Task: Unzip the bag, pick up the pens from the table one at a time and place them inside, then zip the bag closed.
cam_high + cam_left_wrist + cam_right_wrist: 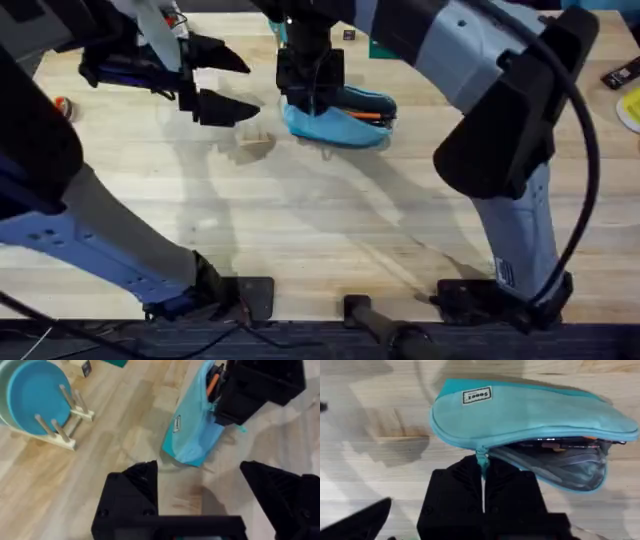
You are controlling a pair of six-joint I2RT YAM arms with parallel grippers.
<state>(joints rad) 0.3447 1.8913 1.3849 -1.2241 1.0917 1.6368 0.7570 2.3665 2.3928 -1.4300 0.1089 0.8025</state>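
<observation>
Pale joined wooden planks form the table (pixel 330 220), which spans the overhead view. Near the upper centre of that view lies the light blue soft fabric pouch (pixel 340 118), its zipper partly open, with a thin orange pen (pixel 366 115) visible inside the opening. The right gripper (pixel 310 88) stands directly over the pouch's left end; in the right wrist view its black fingers are closed on the teal zipper pull tab (pixel 481 457). The left gripper (pixel 222 82) hovers at upper left of the overhead view, beside the pouch, its black fingers (pixel 131 491) spread apart and holding nothing. A round teal disc on a wooden stand (pixel 35 397) occupies the upper left of the left wrist view.
</observation>
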